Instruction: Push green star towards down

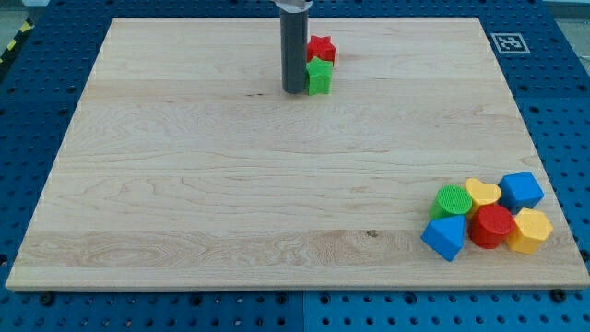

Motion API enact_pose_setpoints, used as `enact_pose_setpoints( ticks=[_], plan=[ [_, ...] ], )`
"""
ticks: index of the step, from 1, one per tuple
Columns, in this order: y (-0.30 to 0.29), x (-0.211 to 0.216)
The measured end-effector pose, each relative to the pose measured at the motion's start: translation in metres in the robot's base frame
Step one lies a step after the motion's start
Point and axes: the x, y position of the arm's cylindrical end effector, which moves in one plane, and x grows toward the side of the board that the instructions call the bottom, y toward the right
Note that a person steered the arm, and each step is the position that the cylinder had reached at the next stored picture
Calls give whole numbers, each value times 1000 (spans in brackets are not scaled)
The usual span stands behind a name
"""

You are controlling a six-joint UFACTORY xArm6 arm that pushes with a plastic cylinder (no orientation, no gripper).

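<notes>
We work over a broad, pale wooden desk (230,203) laid on a blue perforated base (37,74); a small black-and-white marker tag (508,41) sits at the desk's upper right corner. Our arm carries no jaws to open or close: its tool is a plain, straight dark rod, grasping nothing, and it comes down from the view's top with my tip (294,91) resting on the wood.

Down in the lower right corner sits a tight cluster of blocks, well apart from us: a blue cube (522,190), a yellow hexagonal block (530,231), a red cylinder (492,226), a blue wedge-like block (444,237), a ribbed green cylinder (453,201) and a yellow heart (483,192).

Near the top edge lies the small green star (319,76), the piece we must send down. It is just to the right of my tip, apparently touching the rod's side. Just above it, touching or nearly so, is a small red star (321,49).

We judge the push is not yet properly set up. From beside the star, any motion would shove it sideways to the right instead of down. To get above it we must pass the red star, and a careless route could knock that one or drag it along. An off-centre contact on the star's points could also spin it and let it slip off the rod.
</notes>
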Motion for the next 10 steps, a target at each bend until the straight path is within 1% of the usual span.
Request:
enact_pose_setpoints(
  ticks=[1, 2, 3, 4, 7, 9, 10],
  plan=[
    [-23, -8],
    [-24, -33],
    [-24, -42],
    [-6, -41],
    [62, -13],
    [108, 39],
    [135, 45]
  ],
)
